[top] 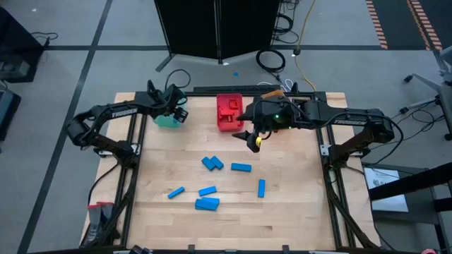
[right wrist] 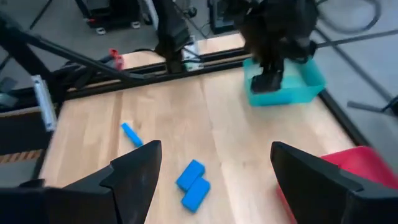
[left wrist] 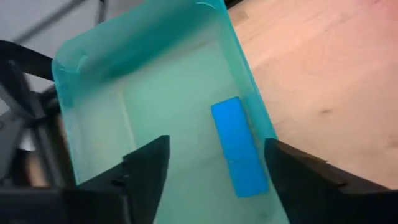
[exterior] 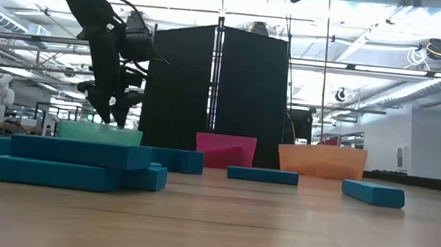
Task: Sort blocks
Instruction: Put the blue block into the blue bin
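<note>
Left gripper [left wrist: 211,177] over teal bin [left wrist: 93,74], fingers apart, blue block [left wrist: 239,146] lying inside. Right gripper [top: 254,140] by red bin [top: 227,113], fingers apart, empty.

There are three bins: one teal [top: 168,121], one red [top: 229,121] and one orange [exterior: 322,161]. At least seven blue blocks lie loose on the table [top: 296,212]: a touching pair [top: 212,164], four singles, and a pile [top: 207,204] that the low view shows as stacked, its number unclear. One more blue block [left wrist: 239,146] lies in the teal bin; the red blocks [top: 226,111] in the red bin cannot be counted.
</note>
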You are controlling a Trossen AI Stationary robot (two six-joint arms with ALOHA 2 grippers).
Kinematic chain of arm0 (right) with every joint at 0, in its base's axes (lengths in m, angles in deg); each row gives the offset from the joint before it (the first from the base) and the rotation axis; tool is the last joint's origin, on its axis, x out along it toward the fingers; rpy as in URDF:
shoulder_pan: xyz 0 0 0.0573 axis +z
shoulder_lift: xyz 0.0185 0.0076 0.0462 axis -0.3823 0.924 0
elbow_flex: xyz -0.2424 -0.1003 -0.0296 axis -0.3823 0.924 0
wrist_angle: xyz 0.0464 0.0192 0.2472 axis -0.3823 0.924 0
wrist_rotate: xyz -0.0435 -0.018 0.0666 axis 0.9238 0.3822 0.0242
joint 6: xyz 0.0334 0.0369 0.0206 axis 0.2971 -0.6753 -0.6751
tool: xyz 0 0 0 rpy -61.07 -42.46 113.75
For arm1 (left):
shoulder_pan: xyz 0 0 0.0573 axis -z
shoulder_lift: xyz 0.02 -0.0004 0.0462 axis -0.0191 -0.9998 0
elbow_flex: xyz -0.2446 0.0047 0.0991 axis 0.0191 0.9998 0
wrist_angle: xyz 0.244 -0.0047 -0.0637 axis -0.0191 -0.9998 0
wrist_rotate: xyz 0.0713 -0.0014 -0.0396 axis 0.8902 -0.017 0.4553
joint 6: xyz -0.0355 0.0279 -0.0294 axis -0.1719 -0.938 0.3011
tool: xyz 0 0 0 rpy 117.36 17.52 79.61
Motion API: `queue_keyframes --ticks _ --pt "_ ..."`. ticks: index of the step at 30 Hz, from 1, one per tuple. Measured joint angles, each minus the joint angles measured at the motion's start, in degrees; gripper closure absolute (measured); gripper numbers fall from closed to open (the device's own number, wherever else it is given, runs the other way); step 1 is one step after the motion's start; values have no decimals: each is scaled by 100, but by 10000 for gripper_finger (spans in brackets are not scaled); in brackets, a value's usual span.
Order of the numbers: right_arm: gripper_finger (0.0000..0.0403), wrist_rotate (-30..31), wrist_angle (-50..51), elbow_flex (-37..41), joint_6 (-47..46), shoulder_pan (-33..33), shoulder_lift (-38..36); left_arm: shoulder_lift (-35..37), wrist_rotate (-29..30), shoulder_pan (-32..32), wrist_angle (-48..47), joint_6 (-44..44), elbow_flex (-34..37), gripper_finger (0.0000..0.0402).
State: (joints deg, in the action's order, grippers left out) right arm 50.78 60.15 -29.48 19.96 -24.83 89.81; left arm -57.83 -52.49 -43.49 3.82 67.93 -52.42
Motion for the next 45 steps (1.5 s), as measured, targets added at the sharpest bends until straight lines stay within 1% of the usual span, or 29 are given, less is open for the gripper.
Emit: queue_keyframes --ticks 2,4,7,9,12,16,19,21,26,32,34,36,38,41,42,45 --pt "106 -51 147 -2 -67 25 79 179 -310 17 32 80 -1 113" --pt "106 -53 558 -2 -76 69 242 414 -635 55 48 97 -70 101" --pt "106 -63 1055 1 -183 202 673 953 -1135 137 65 100 -230 97" --pt "106 -66 1288 2 -161 326 1023 1366 -1325 233 82 100 -336 96" --pt "106 -75 1670 2 -18 484 1639 2018 -1381 393 70 104 -481 96" --pt "106 -368 2142 9 147 603 2439 2847 -1411 578 82 204 -594 96" --pt "106 -626 2159 9 277 640 2932 3347 -1408 662 84 403 -597 96" --pt "106 -641 2110 9 296 645 3166 3614 -1396 695 86 415 -597 96" --pt "106 -634 1947 7 419 643 3551 3998 -1370 695 84 440 -597 96" --pt "108 -576 1763 -30 432 622 3988 4062 -1325 693 -8 526 -597 96" --pt "121 -575 1766 -35 391 618 4093 4041 -1324 694 -59 526 -597 96" --pt "150 -569 1768 -39 329 616 4154 4018 -1323 693 -123 521 -597 96" --pt "199 -574 1769 -36 264 618 4160 4011 -1323 693 -220 520 -597 96" --pt "293 -518 1766 -25 235 632 4122 4011 -1322 693 -201 518 -597 96" --pt "299 -501 1764 -17 234 632 4097 4011 -1321 693 -187 517 -597 96" --pt "299 -489 1762 -13 238 614 4057 4011 -1312 693 -166 514 -597 96"
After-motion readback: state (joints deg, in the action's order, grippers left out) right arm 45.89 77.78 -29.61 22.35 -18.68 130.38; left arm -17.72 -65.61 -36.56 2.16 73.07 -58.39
